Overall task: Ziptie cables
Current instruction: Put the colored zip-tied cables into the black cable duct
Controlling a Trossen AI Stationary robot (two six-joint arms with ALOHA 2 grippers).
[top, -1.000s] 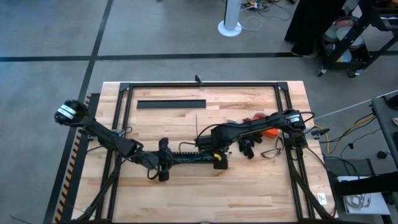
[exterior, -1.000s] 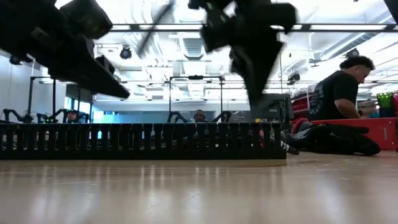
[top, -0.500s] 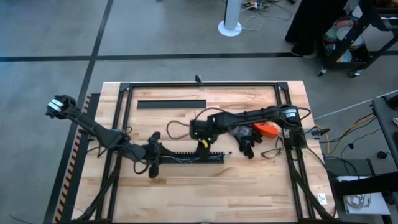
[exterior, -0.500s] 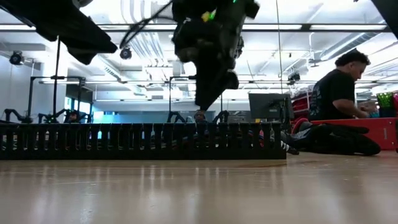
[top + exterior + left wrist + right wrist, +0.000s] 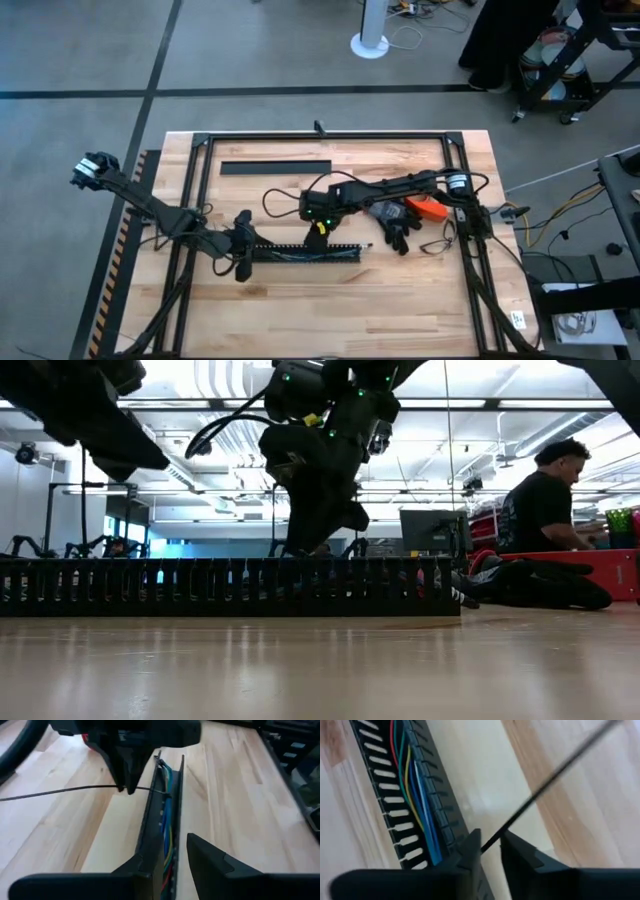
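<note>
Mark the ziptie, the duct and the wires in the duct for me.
ziptie point(image 5: 545, 777): right wrist view, middle of the thin dark strip.
duct point(image 5: 150, 837): left wrist view, its near side wall.
wires point(image 5: 415, 795): right wrist view, the coloured strands lying inside the duct.

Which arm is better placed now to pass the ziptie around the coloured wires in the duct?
Right. The right hand pinches the ziptie just above the duct and its wires. The left hand straddles the duct's end.
</note>
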